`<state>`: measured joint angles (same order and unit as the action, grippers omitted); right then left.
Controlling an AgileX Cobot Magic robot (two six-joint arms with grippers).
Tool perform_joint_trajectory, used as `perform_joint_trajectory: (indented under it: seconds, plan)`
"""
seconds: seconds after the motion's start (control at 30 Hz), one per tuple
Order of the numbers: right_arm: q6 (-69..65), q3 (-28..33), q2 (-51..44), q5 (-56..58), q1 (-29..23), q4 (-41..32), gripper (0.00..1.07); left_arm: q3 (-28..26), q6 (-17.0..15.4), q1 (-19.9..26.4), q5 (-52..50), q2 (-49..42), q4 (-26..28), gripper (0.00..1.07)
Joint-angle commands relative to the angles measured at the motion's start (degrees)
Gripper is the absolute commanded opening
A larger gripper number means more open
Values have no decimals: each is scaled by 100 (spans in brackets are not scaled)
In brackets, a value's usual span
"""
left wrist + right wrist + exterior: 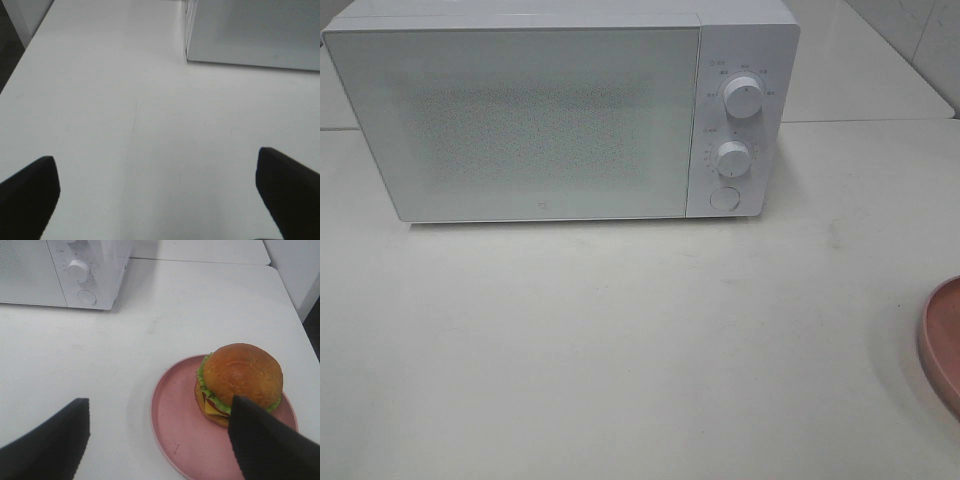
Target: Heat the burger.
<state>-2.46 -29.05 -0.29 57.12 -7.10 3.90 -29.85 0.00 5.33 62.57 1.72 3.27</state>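
The burger [240,380], with a golden-brown bun and green lettuce, sits on a pink plate [175,430] in the right wrist view. My right gripper [159,425] hangs open above the plate's near side; one finger overlaps the burger's edge in the picture. The high view shows only the plate's rim [942,345] at the right edge; the burger is out of that view. A white microwave [560,110] stands at the back with its door shut. My left gripper [157,192] is open over bare table near the microwave's left corner [250,32]. Neither arm appears in the high view.
The microwave has two knobs [741,98] and a round button [724,198] on its right panel. White table [620,350] spreads in front of it. The table's left edge [20,55] shows in the left wrist view.
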Motion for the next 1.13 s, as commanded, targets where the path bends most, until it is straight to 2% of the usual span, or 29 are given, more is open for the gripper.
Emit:
perform_joint_trajectory:
  seconds: [0.03, 1.13]
  plan:
    - [40, 29, -172, -23, 40, -11, 75, 17, 0, 0, -109, -344, -17, 101]
    - [29, 29, -120, -23, 40, -11, 75, 17, 34, 0, -115, -338, -34, 101]
